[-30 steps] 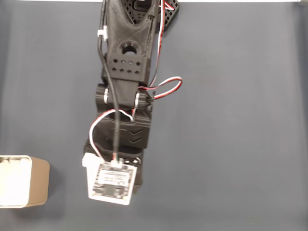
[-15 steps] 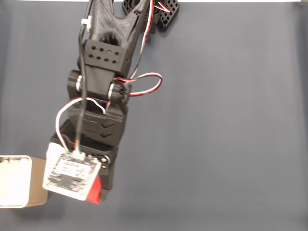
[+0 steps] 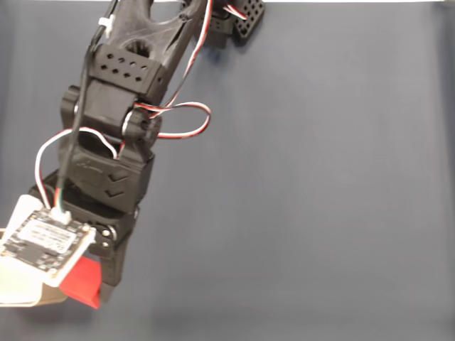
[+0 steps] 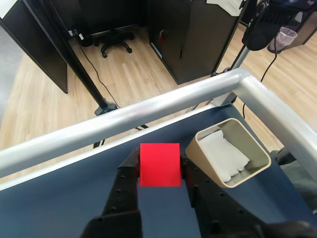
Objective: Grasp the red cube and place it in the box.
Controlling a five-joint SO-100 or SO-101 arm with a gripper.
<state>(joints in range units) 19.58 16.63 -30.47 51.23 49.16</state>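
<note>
The hand (image 4: 159,171) grips the red cube (image 4: 159,164) between both fingers; the box (image 4: 229,151) sits just beside it.

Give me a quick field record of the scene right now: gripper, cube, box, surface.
gripper: shut on the red cube, lifted above the surface
red cube: clamped between both fingers, beside the box and not yet over its opening
box: open, tan walls, white padding inside; in the fixed view mostly hidden under the arm
surface: dark blue mat, with a metal rail along its edge
</note>
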